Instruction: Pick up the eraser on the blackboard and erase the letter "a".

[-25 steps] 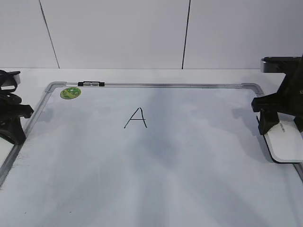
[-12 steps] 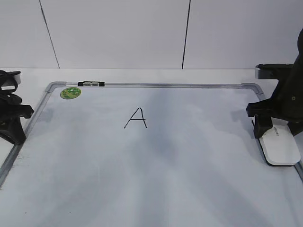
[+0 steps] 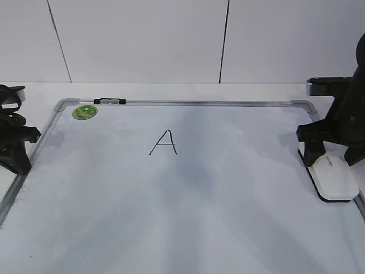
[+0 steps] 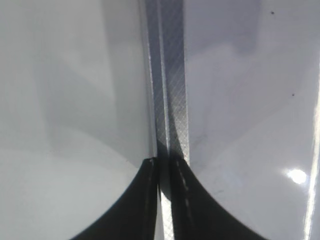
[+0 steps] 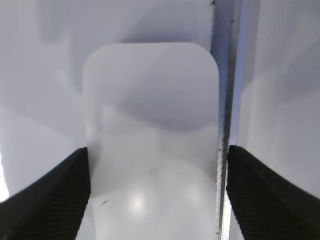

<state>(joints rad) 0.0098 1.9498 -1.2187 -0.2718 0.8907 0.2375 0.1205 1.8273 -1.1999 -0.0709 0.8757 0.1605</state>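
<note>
The white eraser (image 3: 333,178) lies flat on the blackboard (image 3: 188,217) at its right edge, just inside the silver frame. The right pincer (image 5: 157,192) stands spread wide over it, one finger on each long side, not yet pinching. The left pincer (image 4: 165,200) is pressed together over the board's left frame rail. A black capital "A" (image 3: 164,142) sits near the board's middle, well apart from the eraser.

Slanted front view over the blackboard (image 3: 188,194); both wrist views close, straight down at its frame edges.
</note>
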